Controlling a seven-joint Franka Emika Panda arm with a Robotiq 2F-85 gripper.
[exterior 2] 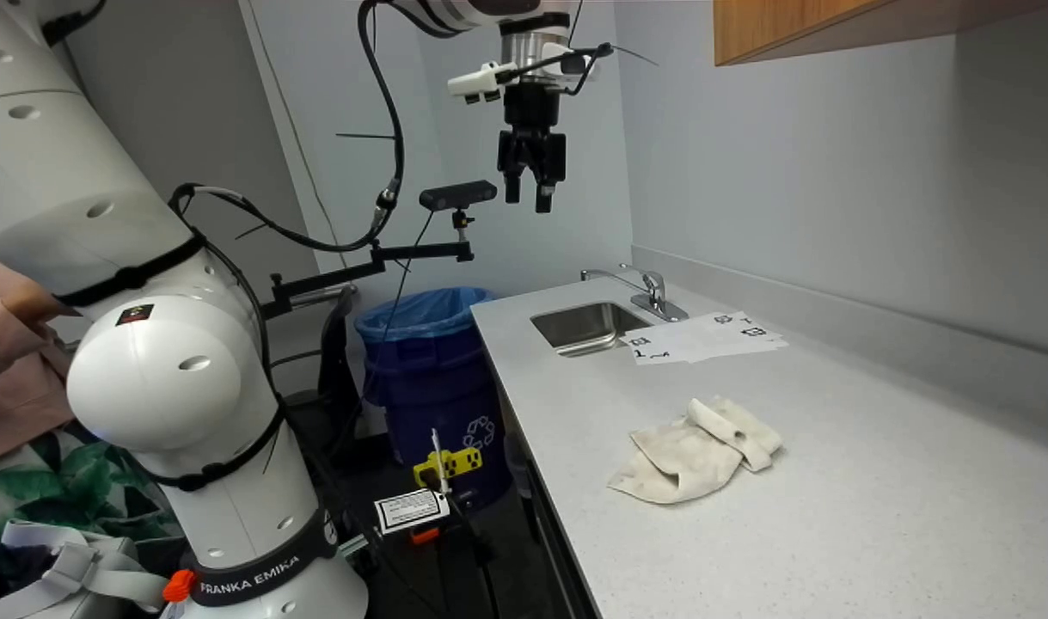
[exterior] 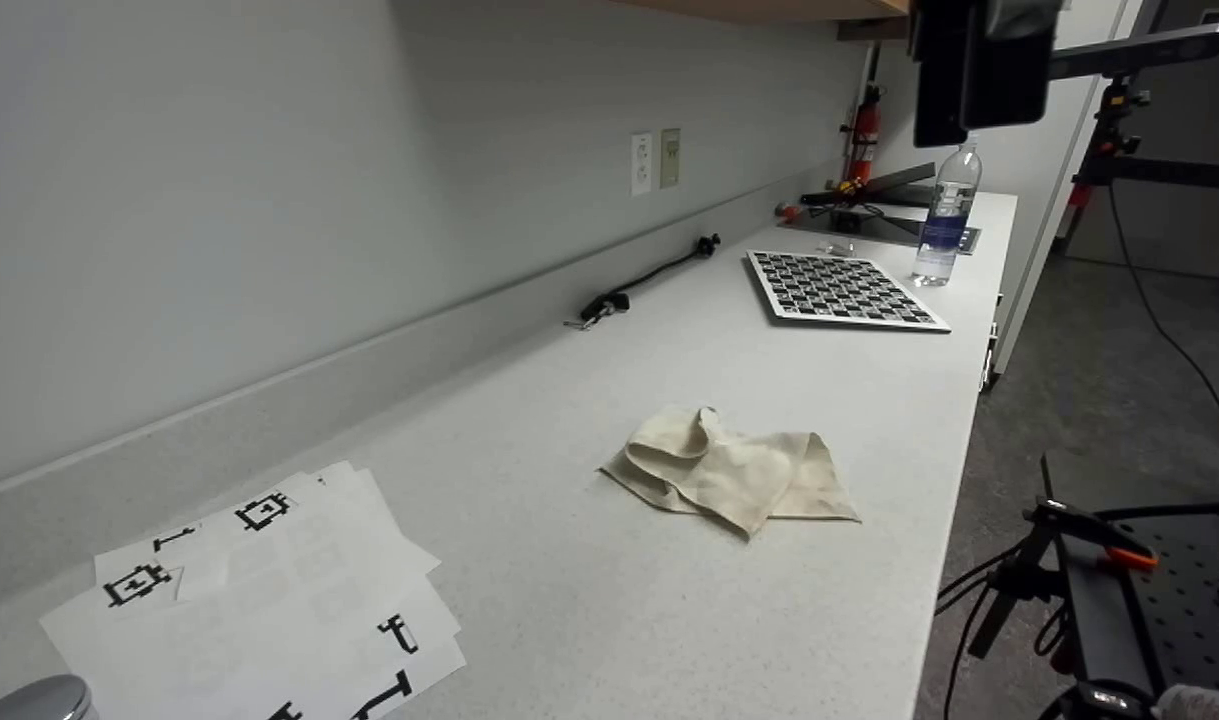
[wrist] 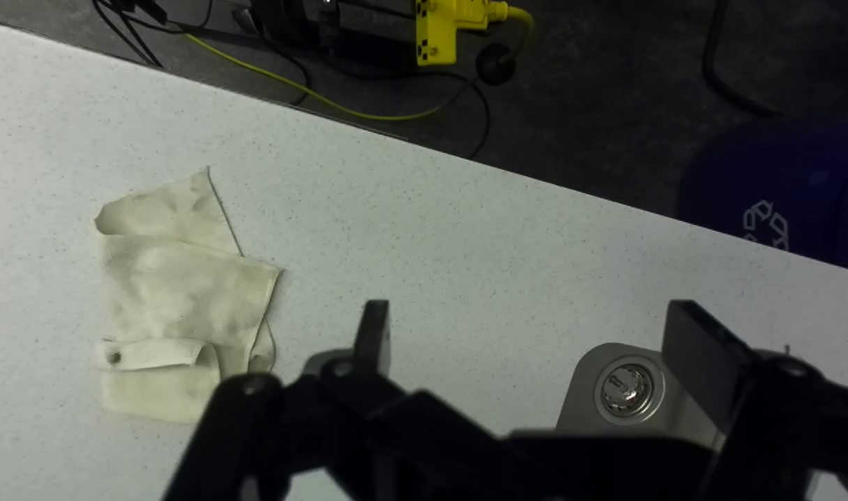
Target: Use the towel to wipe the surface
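Observation:
A cream towel (exterior: 739,475) lies crumpled and partly folded on the light speckled counter (exterior: 569,610). It also shows in an exterior view (exterior 2: 683,460) and at the left of the wrist view (wrist: 180,292). My gripper (wrist: 528,313) is open, with its two fingers wide apart and nothing between them. In an exterior view my gripper (exterior 2: 529,199) hangs fingers down, high above the counter's sink end and apart from the towel. Black gripper parts (exterior: 979,90) also show at the top right of an exterior view.
A sink (exterior 2: 566,351) with a faucet (exterior 2: 655,297) and printed papers (exterior 2: 695,344) are at one end. A checkered board (exterior: 839,288) and water bottle (exterior: 944,220) stand at the opposite end. A wooden cabinet (exterior 2: 790,30) overhangs the counter. A blue bin (exterior 2: 429,370) stands beside it.

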